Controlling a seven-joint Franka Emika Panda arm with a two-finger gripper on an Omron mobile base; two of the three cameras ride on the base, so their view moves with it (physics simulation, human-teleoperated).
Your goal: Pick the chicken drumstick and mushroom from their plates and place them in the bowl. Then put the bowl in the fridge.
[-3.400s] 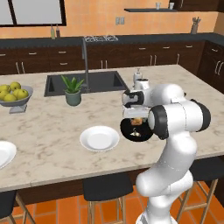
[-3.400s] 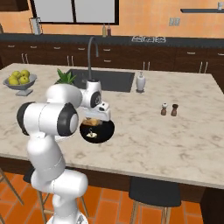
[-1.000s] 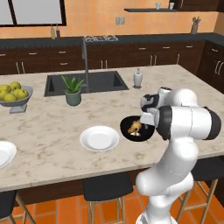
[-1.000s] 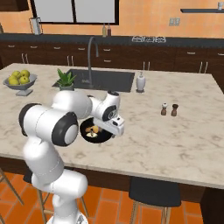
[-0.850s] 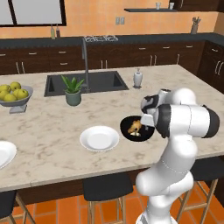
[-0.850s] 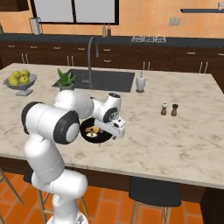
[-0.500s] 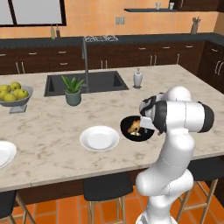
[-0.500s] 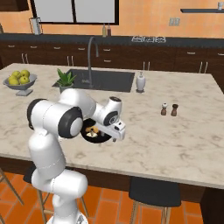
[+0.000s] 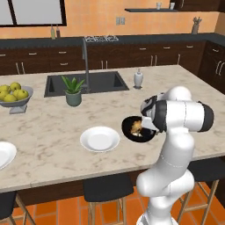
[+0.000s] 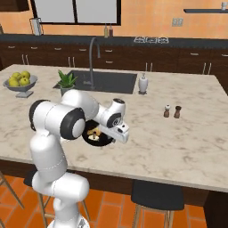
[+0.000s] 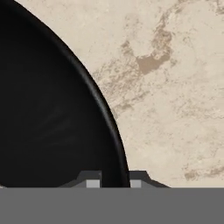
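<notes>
Counter (image 9: 52, 132): one plate (image 9: 100, 139) lies bare at centre-left, a second plate (image 9: 4, 154) at the left edge. Bowl (image 9: 137, 130) at frame centre holds drumstick (image 9: 136, 126) and, judged from the right base view, mushroom (image 10: 96, 137). Gripper (image 11: 112, 183) fingers pinched on the bowl's rim. Loading looks done; fridge carry remains.

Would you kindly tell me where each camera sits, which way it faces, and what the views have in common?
Left base view: behind the arm's left, facing forward and down over the counter; arm rises at lower right.
Right base view: behind the arm's right, same direction; arm at lower left.
Hand view: on the hand, looking along the tool, whose tips straddle the bowl rim.
Shared: both base views show the bowl, sink and fruit bowl.
</notes>
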